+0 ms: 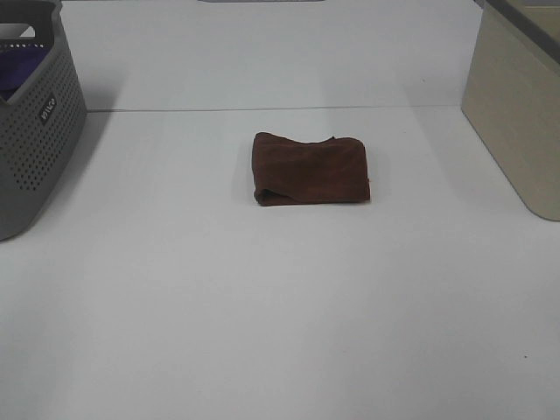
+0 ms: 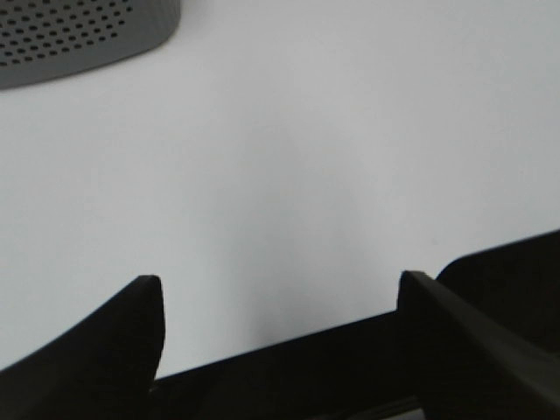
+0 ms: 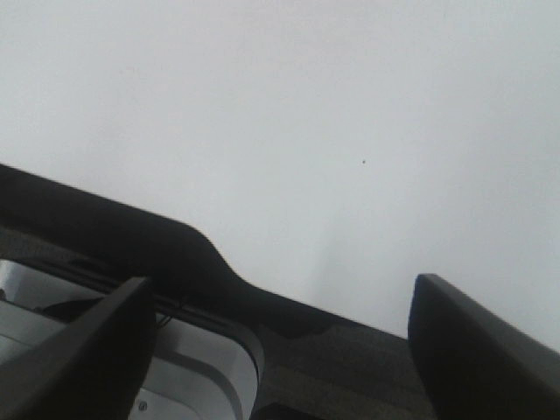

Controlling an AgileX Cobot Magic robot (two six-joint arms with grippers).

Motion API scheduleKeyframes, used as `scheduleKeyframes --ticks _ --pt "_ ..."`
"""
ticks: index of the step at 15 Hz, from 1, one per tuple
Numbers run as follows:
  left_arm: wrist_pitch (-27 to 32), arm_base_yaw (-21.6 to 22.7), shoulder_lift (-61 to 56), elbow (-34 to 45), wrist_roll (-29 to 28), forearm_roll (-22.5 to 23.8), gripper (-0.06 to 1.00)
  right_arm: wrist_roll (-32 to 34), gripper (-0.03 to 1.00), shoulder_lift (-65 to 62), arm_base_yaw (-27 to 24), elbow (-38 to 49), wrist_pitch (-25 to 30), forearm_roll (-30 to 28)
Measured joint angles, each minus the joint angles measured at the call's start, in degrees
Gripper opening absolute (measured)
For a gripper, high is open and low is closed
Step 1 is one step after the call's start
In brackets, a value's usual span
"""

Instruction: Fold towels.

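The dark reddish-brown terry towel (image 1: 311, 168) lies folded mid-bench, nearer the far edge. Left gripper (image 2: 280, 284) and right gripper (image 3: 280, 289) stand spread over bare bench, well apart from it.

The folded towel (image 1: 311, 168) was dark reddish-brown cloth, soft and matt, with a fuzzy nap. It lay on a white table (image 1: 280, 306) that looked smooth with a faint sheen. The grey laundry basket (image 1: 35, 122) was matt plastic pierced with small holes, and the beige cabinet (image 1: 516, 105) looked smooth and laminated.
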Motion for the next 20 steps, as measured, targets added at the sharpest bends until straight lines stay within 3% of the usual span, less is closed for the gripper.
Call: scheduleKeyframes --ticks 6,15,17,20 --pt "-5.2 0.0 -1.9 2.5 3.2 -1.9 0.69 -0.1 0.77 -15.2 0.0 0.5 0.3 -0.2" --pt "-5.2 0.1 -1.9 2.5 4.5 -2.9 0.69 -0.1 0.77 -15.7 -0.2 0.5 0.4 -0.2" --pt "-5.2 1.7 -2.2 2.5 4.6 -2.9 0.69 -0.1 0.77 -17.0 -2.0 0.5 0.4 -0.2" --pt "-5.2 9.2 -7.3 2.6 4.6 -2.9 0.69 -0.1 0.77 -23.4 -7.7 0.5 0.4 -0.1"
